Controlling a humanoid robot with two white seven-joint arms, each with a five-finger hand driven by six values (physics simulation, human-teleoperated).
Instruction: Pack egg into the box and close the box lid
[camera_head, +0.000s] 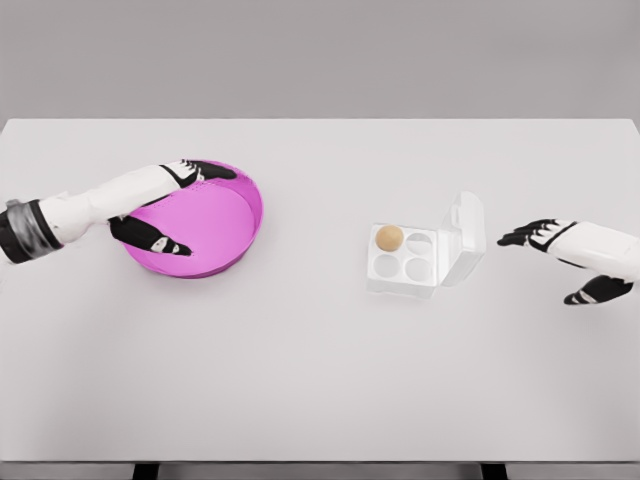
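Observation:
A white egg box (405, 262) lies open right of the table's middle, its lid (464, 236) standing up on the right side. One tan egg (389, 237) sits in the far left cup; the other cups are empty. My right hand (560, 262) hovers just right of the lid, fingers spread, holding nothing. My left hand (180, 205) reaches over the left rim of a magenta bowl (235, 225), fingers spread and empty. No egg shows in the bowl.
The white table (300, 380) stretches wide in front of the bowl and box. Its front edge runs along the bottom of the view.

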